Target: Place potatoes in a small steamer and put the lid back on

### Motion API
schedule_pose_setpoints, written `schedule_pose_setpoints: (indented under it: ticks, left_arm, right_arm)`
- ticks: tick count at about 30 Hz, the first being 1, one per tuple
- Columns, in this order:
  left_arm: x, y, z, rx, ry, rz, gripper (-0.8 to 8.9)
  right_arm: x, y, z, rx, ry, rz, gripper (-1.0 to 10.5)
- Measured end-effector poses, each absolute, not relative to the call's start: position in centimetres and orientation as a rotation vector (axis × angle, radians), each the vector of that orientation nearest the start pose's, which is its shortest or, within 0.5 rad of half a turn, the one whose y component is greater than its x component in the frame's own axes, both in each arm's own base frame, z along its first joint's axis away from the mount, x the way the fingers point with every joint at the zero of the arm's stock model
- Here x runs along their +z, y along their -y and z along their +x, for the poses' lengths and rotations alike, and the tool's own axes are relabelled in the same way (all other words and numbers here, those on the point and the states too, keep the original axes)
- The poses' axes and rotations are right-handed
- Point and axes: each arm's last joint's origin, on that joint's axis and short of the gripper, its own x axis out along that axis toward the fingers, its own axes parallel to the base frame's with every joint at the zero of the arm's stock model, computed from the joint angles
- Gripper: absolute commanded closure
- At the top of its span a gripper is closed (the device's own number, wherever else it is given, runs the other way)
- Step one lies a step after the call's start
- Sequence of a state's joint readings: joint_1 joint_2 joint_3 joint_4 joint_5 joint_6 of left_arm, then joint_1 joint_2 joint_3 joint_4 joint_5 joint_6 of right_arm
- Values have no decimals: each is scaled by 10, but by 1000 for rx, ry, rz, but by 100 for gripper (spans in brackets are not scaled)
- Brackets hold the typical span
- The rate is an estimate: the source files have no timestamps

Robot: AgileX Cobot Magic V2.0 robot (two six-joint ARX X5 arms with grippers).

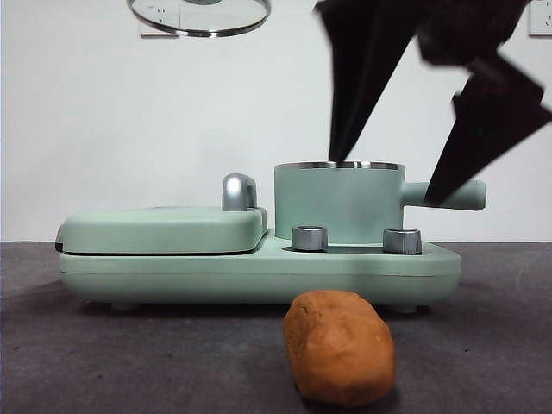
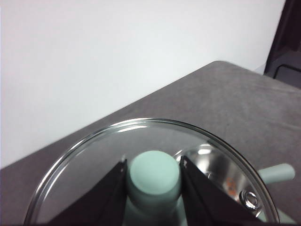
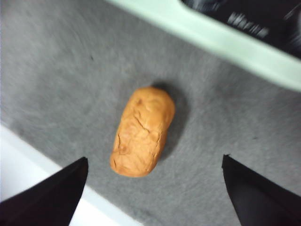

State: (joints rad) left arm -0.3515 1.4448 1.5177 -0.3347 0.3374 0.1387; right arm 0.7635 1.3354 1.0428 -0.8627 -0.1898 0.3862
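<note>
I hold the lid [image 2: 141, 160] up high by its knob with my left pincer [image 2: 154, 175], so the small steamer [image 1: 338, 203] stays uncovered. My right pincer [image 3: 153, 188] hangs wide and bare over the potato [image 3: 142, 131] on the table [image 3: 56, 70], ready to grab it.

Dark grey table [image 1: 500, 345] bearing a potato [image 1: 340, 345] and mint-green cooker base [image 1: 259, 274].

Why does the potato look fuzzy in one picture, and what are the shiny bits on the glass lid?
Right wrist view: the potato and the table look slightly smeared, with a dark shadow beside the potato. Left wrist view: the lid, gripped at its knob by the left hand, catches bright streaks of glare on its rim. Front view: the right hand is a dark shape with soft edges.
</note>
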Motion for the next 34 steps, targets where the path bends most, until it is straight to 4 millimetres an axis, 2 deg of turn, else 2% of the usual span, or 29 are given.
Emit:
schedule_pose_setpoints:
  ticks: [7, 13, 14, 17, 18, 22, 24, 26, 29, 33, 34]
  left_arm:
    - [416, 114, 297, -689, -248, 132, 760]
    - [415, 114, 297, -689, -259, 132, 760]
    - [415, 114, 297, -689, -258, 133, 760]
    - [415, 114, 297, -689, -258, 133, 760]
    - [415, 114, 297, -689, -258, 132, 760]
    - [415, 114, 296, -689, -263, 133, 760]
    - [414, 114, 296, -690, -266, 132, 760]
    - [414, 114, 296, -690, -272, 132, 764]
    - [413, 114, 296, -690, -281, 132, 769]
    - [413, 114, 296, -690, -281, 132, 791]
    - [413, 114, 296, -690, -281, 132, 791]
  right_arm:
    - [218, -214, 185, 605, -1365, -72, 505]
    - [185, -232, 189, 558, -1448, -93, 508]
    - [180, -233, 190, 551, -1461, -99, 546]
    - [171, -237, 192, 540, -1480, -107, 821]
    - [170, -237, 192, 541, -1482, -109, 850]
    - [173, -234, 195, 538, -1499, -98, 850]
    - [185, -231, 203, 517, -1526, -81, 848]
    - [211, -225, 221, 511, -1516, -55, 847]
    - [261, -215, 250, 562, -1438, 2, 765]
    - [327, -192, 292, 582, -1209, 77, 754]
    - [336, -187, 302, 574, -1176, 94, 754]
